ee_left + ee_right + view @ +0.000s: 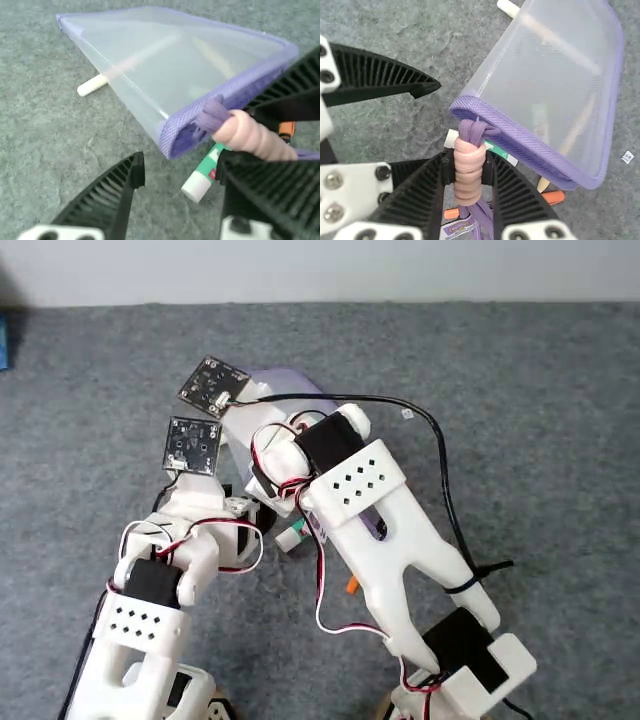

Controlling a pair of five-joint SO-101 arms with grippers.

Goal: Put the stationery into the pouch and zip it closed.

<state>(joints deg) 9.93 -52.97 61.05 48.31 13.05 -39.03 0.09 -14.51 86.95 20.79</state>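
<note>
On the left, the left gripper [180, 165] holds its ribbed black fingers wide apart, astride the pouch's near corner without touching it. The pouch [170, 65] is held up at its near end over the fuzzy grey table [520, 390] between both grippers. It is a flat rectangle of cloudy clear plastic edged in purple mesh. A white stick [92, 86] pokes past its long edge, and a green-and-white tube [202, 177] lies by its corner. On the right, the right gripper [468, 157] is clamped on the zipper's coiled pink pull [468, 172].

White arms [385, 530] carry black servos [325, 445] and red, white, black wires [320, 585]; ribbed black gripper [467, 156] fingers [515, 195]; silver screws [334, 212].
</note>
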